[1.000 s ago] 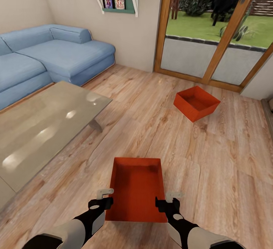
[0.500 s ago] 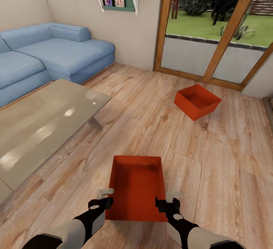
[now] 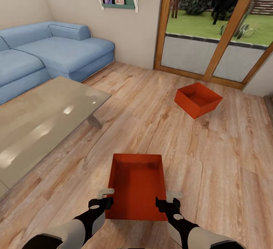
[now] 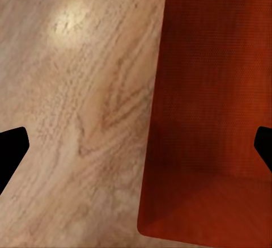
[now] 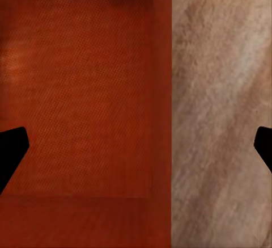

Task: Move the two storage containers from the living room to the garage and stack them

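While the near storage container sat on the light wood floor directly ahead, the left gripper and right gripper hung over its two long walls — each spread wide, straddling a rim and holding nothing. The second container lay well apart, near the glass doors, right of the coffee table and sofa.

A home living room: blue sofa, glass coffee table, wood plank flooring, garden doors
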Available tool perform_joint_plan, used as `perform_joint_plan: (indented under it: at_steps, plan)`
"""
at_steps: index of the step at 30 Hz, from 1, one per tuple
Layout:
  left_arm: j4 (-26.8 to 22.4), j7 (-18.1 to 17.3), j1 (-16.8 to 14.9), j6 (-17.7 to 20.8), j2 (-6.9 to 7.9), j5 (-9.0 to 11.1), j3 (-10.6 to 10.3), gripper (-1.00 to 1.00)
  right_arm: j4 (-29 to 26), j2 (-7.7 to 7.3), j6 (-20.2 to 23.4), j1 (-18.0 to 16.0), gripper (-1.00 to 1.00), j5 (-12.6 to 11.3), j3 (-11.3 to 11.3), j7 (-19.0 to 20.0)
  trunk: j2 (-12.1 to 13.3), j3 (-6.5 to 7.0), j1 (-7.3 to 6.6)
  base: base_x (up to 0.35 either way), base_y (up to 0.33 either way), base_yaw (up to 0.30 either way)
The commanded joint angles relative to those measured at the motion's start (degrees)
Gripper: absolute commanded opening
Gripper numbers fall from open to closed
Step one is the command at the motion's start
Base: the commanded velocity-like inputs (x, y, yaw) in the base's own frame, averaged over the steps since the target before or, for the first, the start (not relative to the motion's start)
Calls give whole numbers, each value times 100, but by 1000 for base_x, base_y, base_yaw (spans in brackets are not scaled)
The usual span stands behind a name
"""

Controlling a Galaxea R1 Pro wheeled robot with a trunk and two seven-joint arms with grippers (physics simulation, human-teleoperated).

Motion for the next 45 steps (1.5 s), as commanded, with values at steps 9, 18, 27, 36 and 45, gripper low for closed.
perform_joint_plan:
  at_steps: [9, 18, 27, 36, 45]
  plan:
    - [5, 14, -3, -16, 5, 0, -56, 100, 6, -7, -17, -5, 100, -53, 47, -19, -364, -166, 198, 0, 0, 0]
    - [5, 18, -3, -33, 19, -27, -56, 100, 6, -12, -17, -5, 100, -57, 47, -19, -725, -327, 395, 0, 0, 0]
    - [5, 31, -3, -56, 18, -21, -56, 100, 6, -32, -17, -6, 100, -58, 47, -17, -845, -381, 461, 0, 0, 0]
    - [5, 31, -3, -59, 25, -19, -56, 100, 6, -61, -22, -6, 100, -60, 47, -16, -845, -381, 461, 0, 0, 0]
    - [5, 31, -3, -59, 25, -19, -56, 100, 6, -105, -25, -6, 100, -57, 40, -17, -845, -381, 461, 0, 0, 0]
